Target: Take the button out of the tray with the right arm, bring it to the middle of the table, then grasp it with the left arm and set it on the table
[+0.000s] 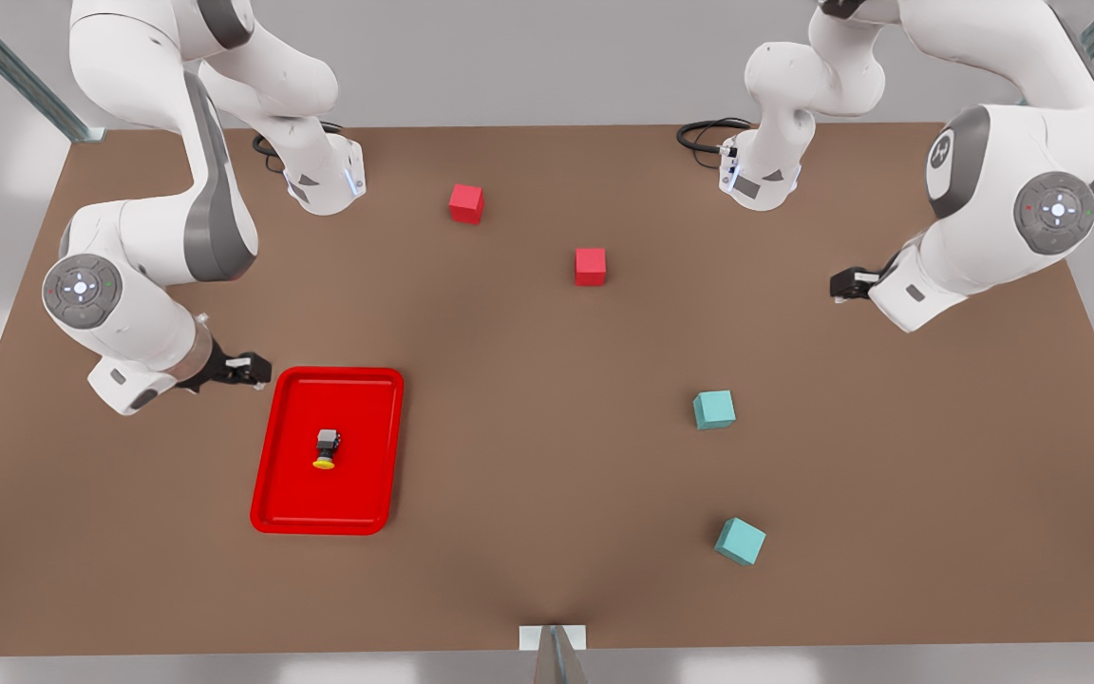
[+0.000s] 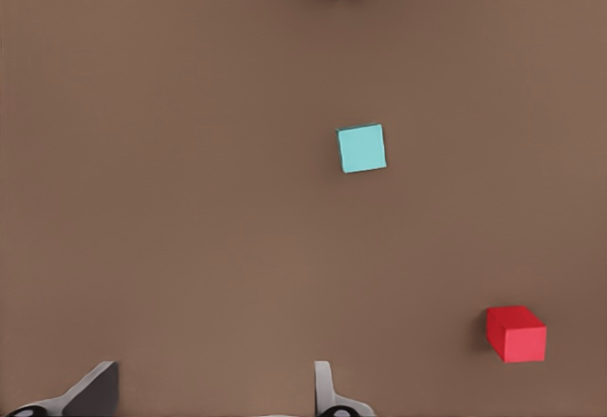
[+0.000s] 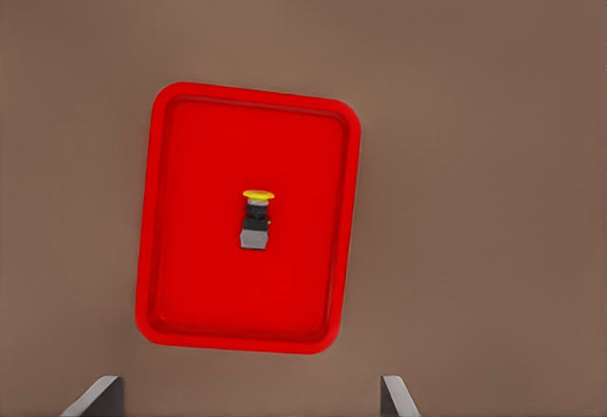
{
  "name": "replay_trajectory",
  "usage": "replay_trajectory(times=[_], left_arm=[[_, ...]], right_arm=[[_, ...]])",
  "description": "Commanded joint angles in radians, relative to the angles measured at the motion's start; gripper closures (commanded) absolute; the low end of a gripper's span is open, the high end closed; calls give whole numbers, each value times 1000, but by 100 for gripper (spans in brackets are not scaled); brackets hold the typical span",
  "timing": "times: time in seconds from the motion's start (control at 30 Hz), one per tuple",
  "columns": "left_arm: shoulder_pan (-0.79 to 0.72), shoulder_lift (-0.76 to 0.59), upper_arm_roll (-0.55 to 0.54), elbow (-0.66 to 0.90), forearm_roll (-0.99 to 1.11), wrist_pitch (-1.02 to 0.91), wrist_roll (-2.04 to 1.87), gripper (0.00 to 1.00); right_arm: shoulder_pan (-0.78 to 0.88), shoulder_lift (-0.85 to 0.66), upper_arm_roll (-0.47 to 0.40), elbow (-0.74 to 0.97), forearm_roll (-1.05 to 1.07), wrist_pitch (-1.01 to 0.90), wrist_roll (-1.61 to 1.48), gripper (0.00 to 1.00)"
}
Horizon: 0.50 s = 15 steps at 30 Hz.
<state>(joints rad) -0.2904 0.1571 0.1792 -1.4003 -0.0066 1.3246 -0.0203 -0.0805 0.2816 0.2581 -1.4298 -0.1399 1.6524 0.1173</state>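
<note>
The button (image 1: pixel 326 449) lies on its side near the middle of the red tray (image 1: pixel 362 408), grey-black body with a yellow cap; in the right wrist view the button (image 3: pixel 256 220) rests inside the tray (image 3: pixel 190 199) too. My right gripper (image 1: pixel 245 368) hovers open just outside the tray's far corner, on the front view's left; its fingertips (image 3: pixel 97 394) are spread wide with nothing between them. On the front view's right my left gripper (image 1: pixel 846 283) waits open above the brown table (image 1: pixel 547 380), well away from the tray; its fingers (image 2: pixel 95 389) are empty.
Two red cubes (image 1: pixel 466 203) (image 1: pixel 591 266) sit toward the back middle of the table. Two teal cubes (image 1: pixel 714 409) (image 1: pixel 740 541) lie on the front view's right half. The left wrist view looks down on a teal cube (image 2: pixel 362 148) and a red cube (image 2: pixel 517 334).
</note>
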Motion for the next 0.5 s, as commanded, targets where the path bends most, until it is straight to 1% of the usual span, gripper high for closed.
replay_trajectory(times=[0.0, 0.13, 0.17, 0.2, 0.23, 0.27, 0.3, 0.33, 0.4, 0.43, 0.47], left_arm=[[2, 6, 0, 0, 19, 56, 16, 0], [0, 7, 0, 0, 19, 54, 17, 0], [0, 10, 0, 0, 19, 54, 17, 0], [0, 16, 0, 0, 19, 56, 17, 0], [0, 16, 0, 0, 19, 54, 17, 0], [-3, 16, 0, 0, 20, 54, 17, 0], [-3, 18, -1, 0, 20, 54, 17, 0], [-3, 18, -1, 0, 20, 54, 17, 0], [-3, 21, -1, 0, 22, 54, 17, 0], [-3, 25, -1, 0, 22, 54, 17, 0], [-3, 27, -1, 0, 22, 54, 17, 0]], right_arm=[[1, -1, 0, 0, -6, 33, -1, 0], [2, 19, 1, -6, -15, 26, -8, 0], [-4, 17, 1, -3, -15, 26, -80, 0], [-50, 19, 1, 0, -9, 26, -183, 0], [-53, 33, 1, -9, -1, -3, -199, 0], [-71, 90, 1, 0, 9, -11, -196, 0], [-85, 110, -2, -3, 147, 41, -194, 0], [-116, 143, -3, -6, 161, 61, -188, 0], [-62, 191, -2, -1, 92, 66, -58, 0], [-35, 202, -2, -15, 23, 144, 24, 0], [-25, 246, -2, -15, 14, 210, 28, 0]])
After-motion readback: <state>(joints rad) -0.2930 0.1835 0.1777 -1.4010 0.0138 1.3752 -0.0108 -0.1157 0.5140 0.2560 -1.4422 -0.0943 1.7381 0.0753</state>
